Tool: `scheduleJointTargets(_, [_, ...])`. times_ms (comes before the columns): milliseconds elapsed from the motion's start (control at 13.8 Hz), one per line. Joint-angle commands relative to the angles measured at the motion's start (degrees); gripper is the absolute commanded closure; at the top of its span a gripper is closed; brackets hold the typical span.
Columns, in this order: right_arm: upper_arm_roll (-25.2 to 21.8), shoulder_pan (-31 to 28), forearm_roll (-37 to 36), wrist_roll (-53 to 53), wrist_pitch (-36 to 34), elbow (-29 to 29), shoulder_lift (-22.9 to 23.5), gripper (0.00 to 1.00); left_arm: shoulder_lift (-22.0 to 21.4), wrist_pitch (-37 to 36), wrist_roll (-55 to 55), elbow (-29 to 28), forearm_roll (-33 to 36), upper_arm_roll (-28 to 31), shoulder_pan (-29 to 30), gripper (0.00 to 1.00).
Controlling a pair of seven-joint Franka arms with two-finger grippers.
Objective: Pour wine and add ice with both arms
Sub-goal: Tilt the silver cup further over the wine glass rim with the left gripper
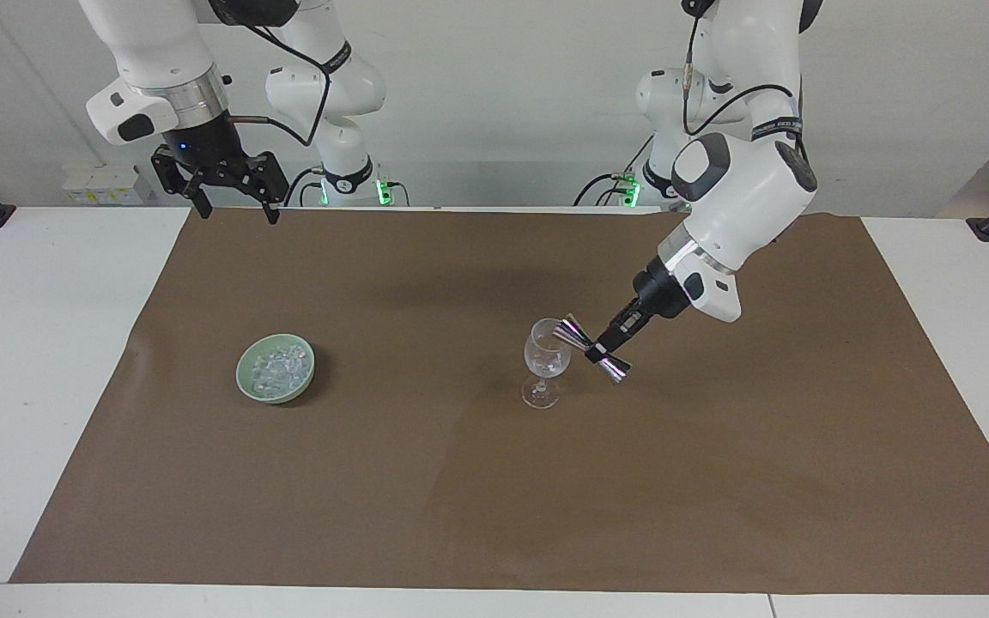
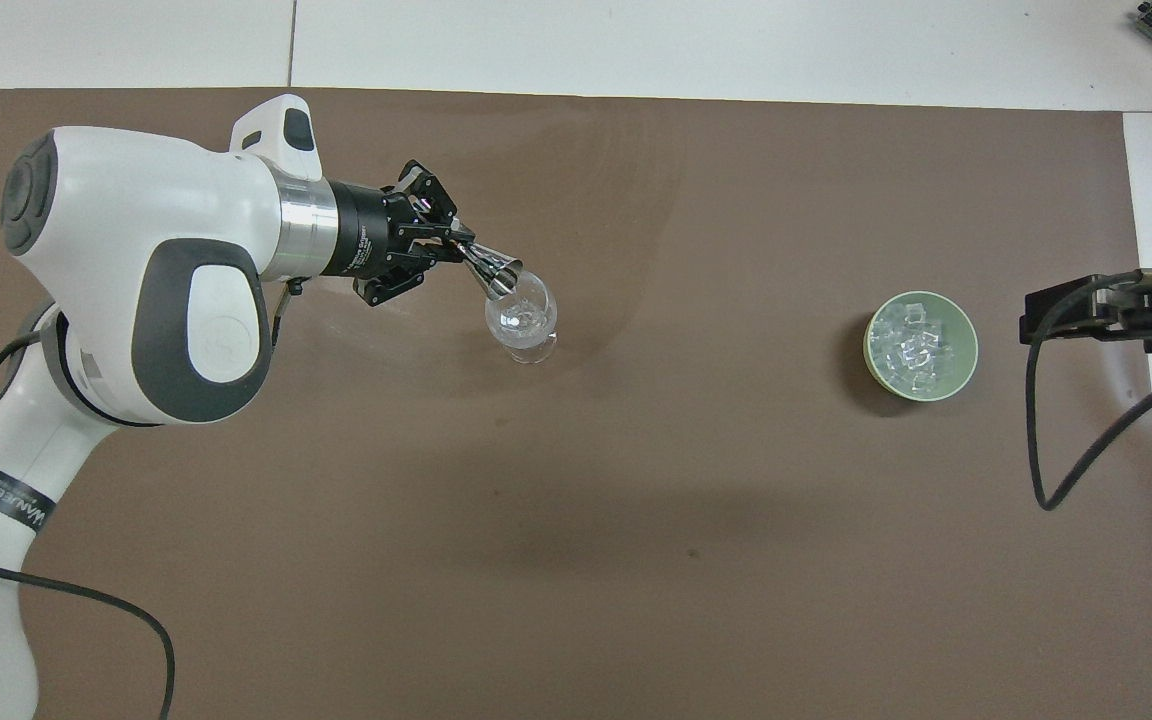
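- Ice: heaped in a small green bowl, on the brown mat toward the right arm's end of the desk, well apart from the glass.
- Wine glass: upright on the mat toward the left arm's end; glints in its bowl, liquid or ice not to be told apart.
- Jigger: a metal double cone, tilted, one mouth over the glass's rim, touching or just clear of it, hard to tell which.
- Left hand: clamped tight on the jigger's waist, reaching down slantwise from the left arm.
- Step in hand, by judgement: pouring the measure into the glass.
- To do well: keep the mouth inside the rim's circle, not pressed on it; a push sideways on a stemmed glass could tip it.
- Turn the wrist slowly about the jigger's lip, so the stream falls into the bowl's middle and not down the outside.
- Hold the tilt until empty, then lift up and away before swinging off.
- Right hand: fingers spread wide, holding nothing, waiting high over the mat's edge by its own base, the bowl of ice farther out on the desk.
- Next, likely: right arm down to the bowl for one chunk, once the left is clear of the glass.
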Motion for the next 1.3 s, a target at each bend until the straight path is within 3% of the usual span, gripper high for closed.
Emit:
scheduleJointTargets(0, [0.2,0.0,0.3,-0.7,0.3,-1.4,-1.2,0.0,-0.8,0.4,-1.2,0.0,1.9,0.8,-1.2,1.0])
scheduleJointTargets(1230, [0.4,0.0,0.3,-0.9,0.2,-1.4,-1.2,0.0,-0.9,0.3,-1.5,1.9,9.8,0.8,-3.3,1.0])
